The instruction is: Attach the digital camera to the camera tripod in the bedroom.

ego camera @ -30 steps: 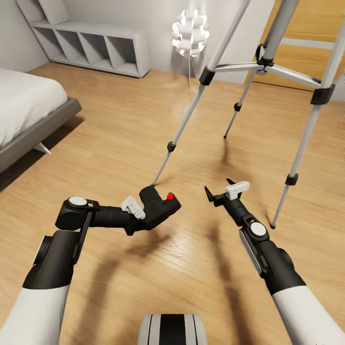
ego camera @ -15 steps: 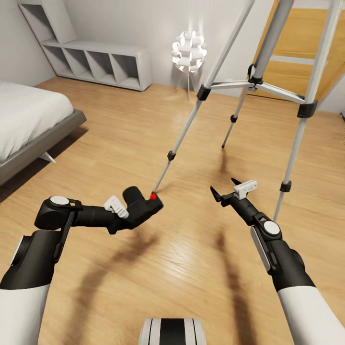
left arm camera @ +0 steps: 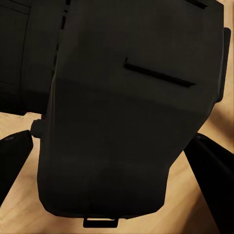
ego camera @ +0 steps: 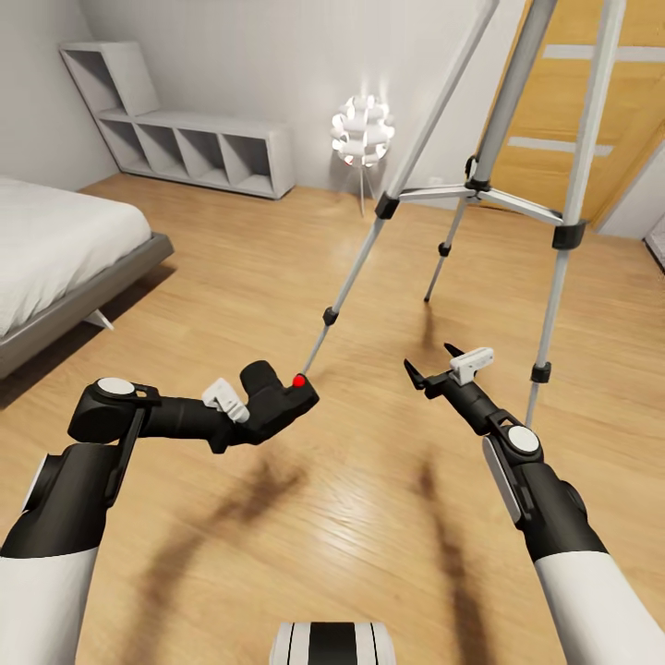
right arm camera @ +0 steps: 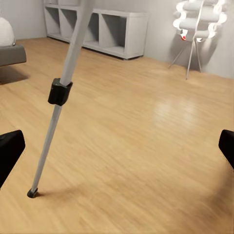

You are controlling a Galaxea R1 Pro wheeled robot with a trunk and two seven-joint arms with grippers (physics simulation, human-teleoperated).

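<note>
Left gripper (ego camera: 263, 411) is clamped on the digital camera (ego camera: 277, 399), forearm stretched low across the wood floor (ego camera: 231, 277), right gripper (ego camera: 429, 368) spread empty toward the camera tripod (ego camera: 471, 185), whose head is cut off above.

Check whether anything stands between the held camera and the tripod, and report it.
Nothing visible does. The left hand holds the digital camera over bare wood floor, and the camera tripod stands ahead and to the right. Its head is out of frame above, so that stretch cannot be checked.
</note>
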